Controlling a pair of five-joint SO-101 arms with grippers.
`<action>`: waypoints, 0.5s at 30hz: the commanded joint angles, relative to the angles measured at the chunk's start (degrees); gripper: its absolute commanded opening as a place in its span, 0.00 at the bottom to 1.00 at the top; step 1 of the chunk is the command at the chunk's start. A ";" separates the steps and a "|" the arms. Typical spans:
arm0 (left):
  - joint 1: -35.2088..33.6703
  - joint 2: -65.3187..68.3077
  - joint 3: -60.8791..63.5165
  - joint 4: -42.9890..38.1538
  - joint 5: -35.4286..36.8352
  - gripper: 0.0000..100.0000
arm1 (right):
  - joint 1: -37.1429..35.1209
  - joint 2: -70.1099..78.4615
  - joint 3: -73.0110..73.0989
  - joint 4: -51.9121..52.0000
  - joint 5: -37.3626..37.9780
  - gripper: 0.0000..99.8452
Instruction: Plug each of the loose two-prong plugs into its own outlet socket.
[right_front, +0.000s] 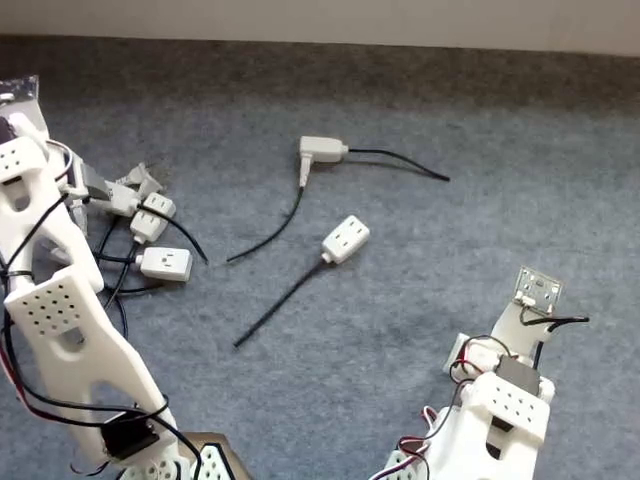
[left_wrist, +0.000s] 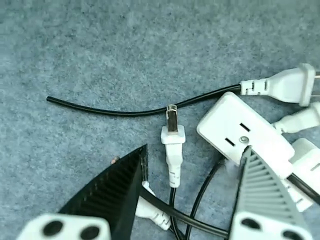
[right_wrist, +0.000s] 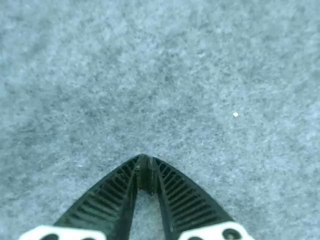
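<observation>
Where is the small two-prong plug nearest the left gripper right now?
In the left wrist view the plug lies on the carpet between the left gripper's open fingers, beside a white outlet socket.

prongs of one plug cut off at edge, outlet socket partly behind left tool

Tangled cords hem the clustered sockets; bare carpet surrounds the middle socket.

Lone outlet socket centre, plug cluster nr left arm
</observation>
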 joint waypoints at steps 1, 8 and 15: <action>-0.40 1.27 -0.75 -1.23 0.26 0.29 | -0.57 -0.22 -0.13 -1.27 0.62 0.01; 0.57 5.32 -0.75 -2.46 0.44 0.29 | -0.57 -0.22 -0.13 -1.27 0.62 0.01; -0.48 5.41 -0.75 -2.29 0.44 0.29 | -0.57 -0.22 -0.13 -1.27 0.62 0.01</action>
